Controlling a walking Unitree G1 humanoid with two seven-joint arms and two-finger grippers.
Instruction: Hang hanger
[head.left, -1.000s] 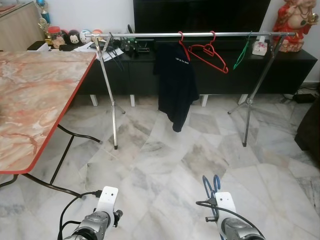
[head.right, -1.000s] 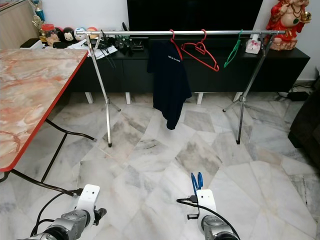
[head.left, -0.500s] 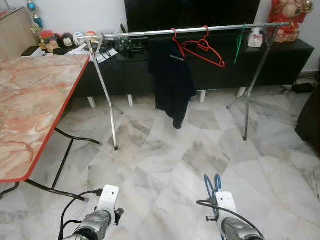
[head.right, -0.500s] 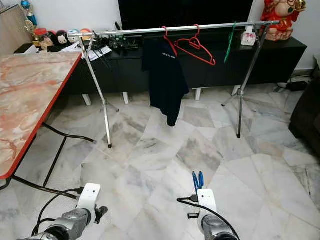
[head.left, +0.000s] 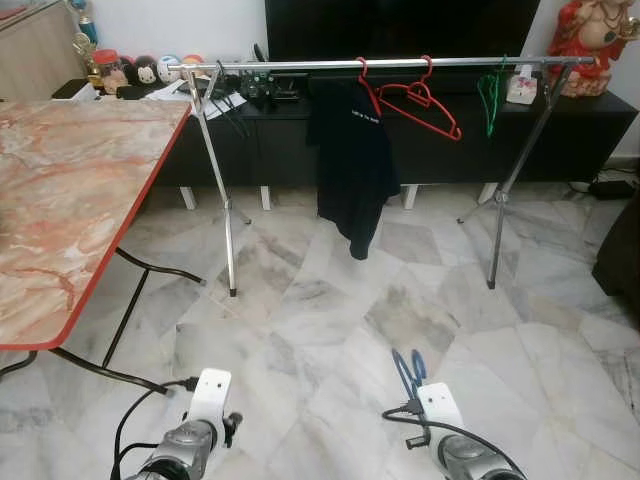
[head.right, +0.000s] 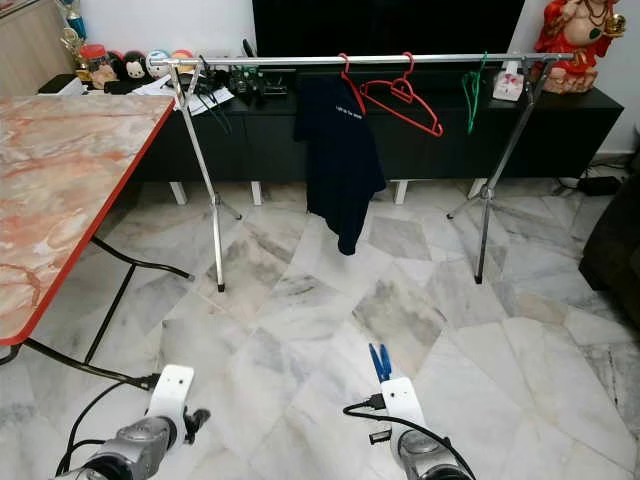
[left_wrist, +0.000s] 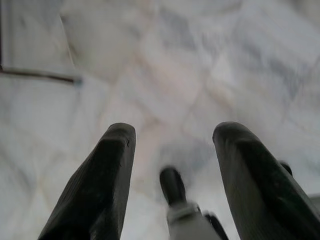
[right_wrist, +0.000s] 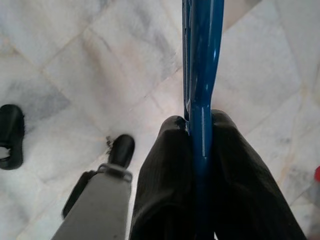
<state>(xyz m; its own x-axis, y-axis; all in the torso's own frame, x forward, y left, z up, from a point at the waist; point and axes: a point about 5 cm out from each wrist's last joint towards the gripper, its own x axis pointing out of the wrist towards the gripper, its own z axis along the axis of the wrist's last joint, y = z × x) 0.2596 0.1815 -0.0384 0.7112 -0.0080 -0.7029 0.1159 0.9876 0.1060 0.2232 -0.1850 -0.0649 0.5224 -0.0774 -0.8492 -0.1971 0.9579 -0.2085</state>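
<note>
Right gripper (right_wrist: 200, 145): jaws clamped tight on the blue hanger (right_wrist: 200, 55), pinching a flat section between both pads, likely so it stays put while carried.
Blue hanger: glossy blue plastic, thin and flat; held high over the marble floor (head.left: 330, 330), rising upright past the fingertips; well apart from the rail, not yet hung.
Left gripper (left_wrist: 172, 150): jaws wide apart, holding nothing, high over the floor, idle.
Clothes rail (head.left: 300, 65): silver bar on splayed metal legs, far ahead across the floor; judged to be the hanging target.
On the rail: black T-shirt (head.left: 352, 160) on a red hanger, an empty red hanger (head.left: 425, 105), a green hanger (head.left: 490, 95) near the right end; bare bar at left looks like the easiest gap.
Bench (head.left: 70, 190): marbled pink top with red edge, to the left, apart from the rail.
Behind the rail: dark TV cabinet (head.left: 580, 135).
</note>
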